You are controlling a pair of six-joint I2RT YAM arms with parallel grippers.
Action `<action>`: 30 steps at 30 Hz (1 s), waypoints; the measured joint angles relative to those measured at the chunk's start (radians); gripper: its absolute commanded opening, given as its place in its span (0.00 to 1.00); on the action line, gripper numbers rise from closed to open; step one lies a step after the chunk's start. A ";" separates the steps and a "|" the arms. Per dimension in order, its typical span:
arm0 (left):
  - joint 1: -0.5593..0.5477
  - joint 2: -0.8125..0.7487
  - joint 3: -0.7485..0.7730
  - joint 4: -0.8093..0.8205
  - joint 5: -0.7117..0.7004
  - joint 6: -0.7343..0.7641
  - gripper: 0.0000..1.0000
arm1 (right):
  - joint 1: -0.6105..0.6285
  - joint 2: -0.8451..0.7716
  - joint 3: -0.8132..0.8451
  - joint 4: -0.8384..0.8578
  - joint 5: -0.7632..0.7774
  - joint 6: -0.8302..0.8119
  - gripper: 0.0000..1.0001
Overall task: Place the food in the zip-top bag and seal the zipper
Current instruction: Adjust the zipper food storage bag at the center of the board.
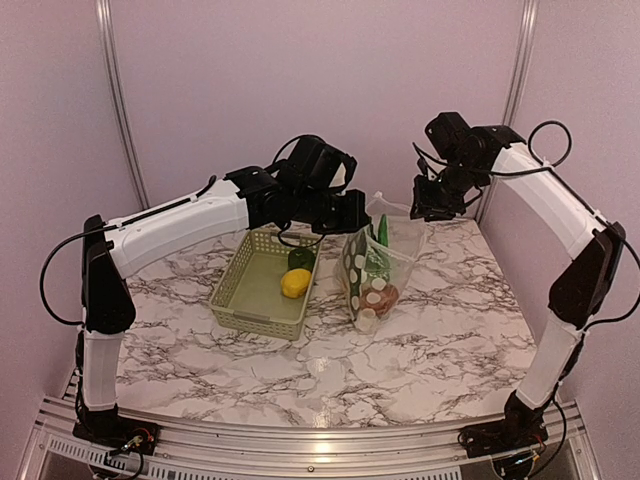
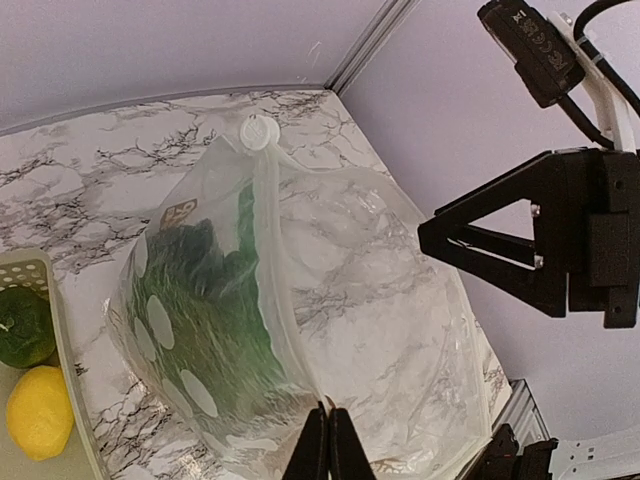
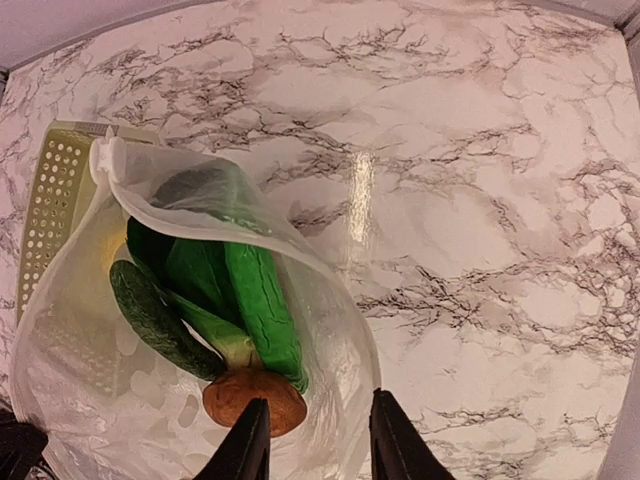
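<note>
The zip-top bag (image 1: 400, 250), soft clear plastic with white dots, stands open just under my right gripper (image 3: 318, 440), whose fingers are spread and hold nothing. Inside it lie long green vegetables (image 3: 255, 300) and a smooth brown round piece (image 3: 255, 400). My left gripper (image 2: 327, 445) pinches the bag's rim, fingers pressed together. Left of these fingers, the lattice basket (image 1: 240, 300) holds a yellow fruit (image 1: 295, 283) and a dark green piece (image 1: 301, 258).

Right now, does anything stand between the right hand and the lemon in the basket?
Yes. The bag, held up at its rim by the left hand, stands between the right hand and the lemon. The lemon lies by the basket wall nearest the bag, so a reach would likely go over both.
</note>
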 measured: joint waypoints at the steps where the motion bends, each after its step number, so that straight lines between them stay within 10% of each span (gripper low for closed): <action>1: 0.001 0.000 0.000 0.000 0.001 0.000 0.00 | -0.006 -0.002 0.006 0.004 0.006 -0.001 0.34; 9: 0.008 0.000 0.000 0.000 0.004 0.000 0.00 | -0.014 -0.021 -0.077 0.043 0.021 -0.014 0.34; 19: 0.010 0.000 0.000 0.000 0.017 0.000 0.00 | -0.014 -0.024 -0.158 0.087 -0.005 -0.011 0.00; 22: 0.013 0.000 -0.001 0.003 0.024 -0.005 0.45 | -0.014 -0.024 -0.146 0.098 -0.008 -0.012 0.00; 24: 0.016 0.000 -0.007 0.013 0.028 -0.010 0.94 | -0.014 -0.026 -0.142 0.111 -0.012 -0.013 0.00; 30: 0.053 -0.018 -0.041 0.008 -0.053 -0.021 0.99 | -0.014 -0.045 -0.156 0.133 -0.024 -0.015 0.00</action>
